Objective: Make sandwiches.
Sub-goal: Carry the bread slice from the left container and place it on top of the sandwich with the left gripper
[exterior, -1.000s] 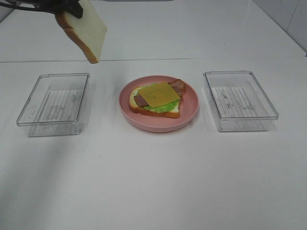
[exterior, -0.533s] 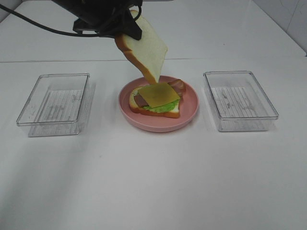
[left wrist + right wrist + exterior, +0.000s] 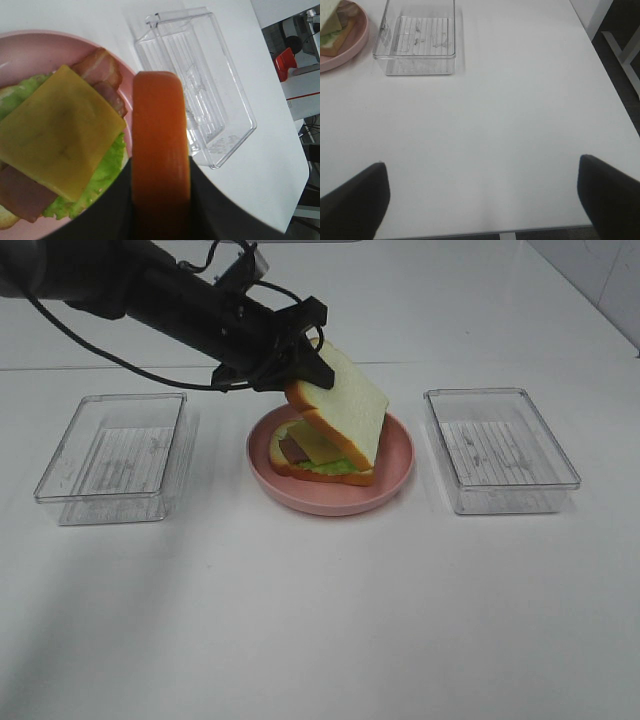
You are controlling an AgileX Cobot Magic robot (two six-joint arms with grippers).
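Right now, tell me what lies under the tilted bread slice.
Under the top bread slice: yellow cheese, bacon, lettuce and a bottom slice on the pink plate. From above, the tilted slice covers much of the filling.

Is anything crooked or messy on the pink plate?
Yes, one thing: the top bread slice is tilted, not flat. The left gripper pinches its raised edge while its lower edge rests at the sandwich's right side, so the cheese and bacon still show. Nothing is spilled on the pink plate.
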